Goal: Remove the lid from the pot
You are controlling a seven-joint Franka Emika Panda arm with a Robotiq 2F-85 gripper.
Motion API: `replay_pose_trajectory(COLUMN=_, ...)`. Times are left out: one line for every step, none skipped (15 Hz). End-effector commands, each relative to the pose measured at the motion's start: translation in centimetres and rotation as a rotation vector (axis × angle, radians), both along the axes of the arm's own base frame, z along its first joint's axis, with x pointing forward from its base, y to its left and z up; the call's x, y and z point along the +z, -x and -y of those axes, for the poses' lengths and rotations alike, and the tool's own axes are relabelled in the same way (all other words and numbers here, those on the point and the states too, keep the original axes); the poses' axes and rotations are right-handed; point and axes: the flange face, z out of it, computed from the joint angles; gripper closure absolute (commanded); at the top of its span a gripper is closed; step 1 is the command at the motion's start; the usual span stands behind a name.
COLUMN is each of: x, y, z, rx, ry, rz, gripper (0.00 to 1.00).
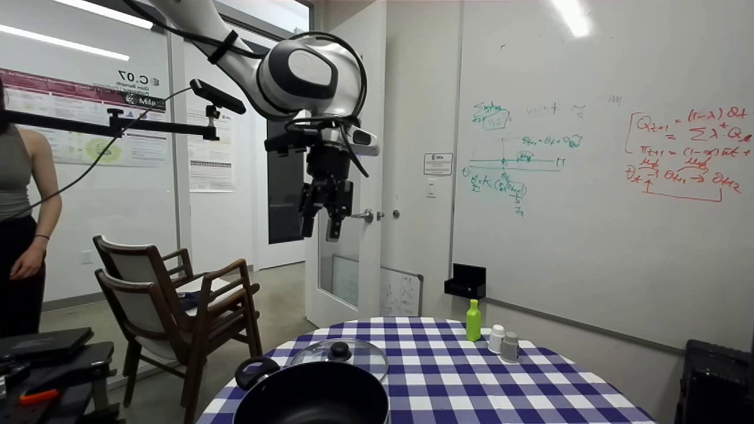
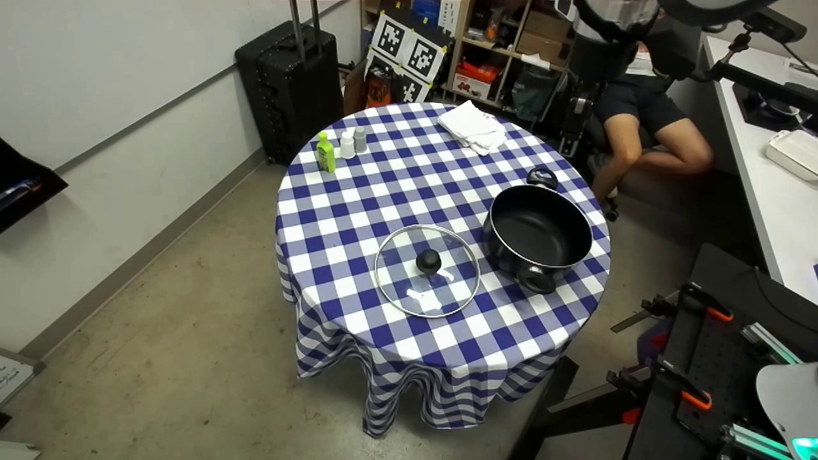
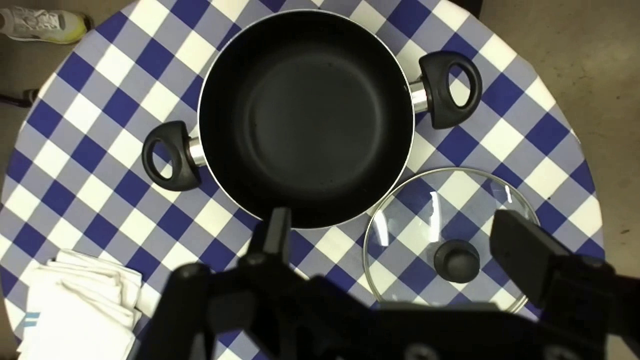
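The black pot point(image 3: 310, 115) stands uncovered on the table, with its dark inside showing; it is also in both exterior views point(image 1: 312, 397) point(image 2: 540, 227). The glass lid point(image 3: 407, 250) lies flat on the cloth beside the pot, black knob up; it shows in both exterior views point(image 1: 370, 355) point(image 2: 406, 268). In the wrist view its near edge is hidden by the gripper. My gripper point(image 1: 320, 229) is open and empty, high above the table. In the wrist view the gripper point(image 3: 390, 220) has its fingers wide apart, one over the pot's edge and one over the lid.
A checkered cloth covers the round table point(image 2: 396, 185). A green bottle point(image 2: 326, 153) and white point(image 2: 347, 145) and grey point(image 2: 360, 139) shakers stand near its edge. A folded white towel point(image 2: 473, 126) lies on the cloth. A person point(image 2: 645, 128) sits beyond the table; another person point(image 1: 23, 176) stands near the chairs point(image 1: 171, 294).
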Motion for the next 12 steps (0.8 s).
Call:
replay_pose_trajectory(x=0.4, y=3.5, z=-0.2, rx=0.007, ry=0.033, rz=0.042, gripper=0.0)
replay_pose_trajectory(x=0.4, y=4.0, z=-0.3, rx=0.01, ry=0.029, rz=0.04, gripper=0.0)
replay_pose_trajectory(x=0.4, y=4.6, z=-0.4, rx=0.015, ry=0.024, rz=0.023, gripper=0.0)
replay_pose_trajectory(x=0.0, y=2.9, z=-0.1, rx=0.009, ry=0.018, rz=0.009, gripper=0.0)
replay_pose_trajectory(x=0.0, y=3.5, z=-0.1, rx=0.01, ry=0.018, rz=0.006, gripper=0.0)
replay_pose_trajectory(x=0.1, y=3.8, z=-0.2, rx=0.011, ry=0.019, rz=0.005, gripper=0.0)
replay_pose_trajectory(x=0.1, y=4.1, z=-0.2, rx=0.012, ry=0.019, rz=0.005, gripper=0.0)
replay_pose_trajectory(x=0.2, y=4.1, z=-0.2, rx=0.012, ry=0.019, rz=0.006, gripper=0.0)
replay_pose_trajectory(x=0.2, y=4.1, z=-0.2, rx=0.012, ry=0.019, rz=0.006, gripper=0.0)
replay_pose_trajectory(x=0.2, y=4.1, z=-0.2, rx=0.012, ry=0.019, rz=0.006, gripper=0.0)
replay_pose_trajectory(x=0.2, y=4.1, z=-0.2, rx=0.012, ry=0.019, rz=0.006, gripper=0.0)
replay_pose_trajectory(x=0.2, y=4.1, z=-0.2, rx=0.012, ry=0.019, rz=0.006, gripper=0.0)
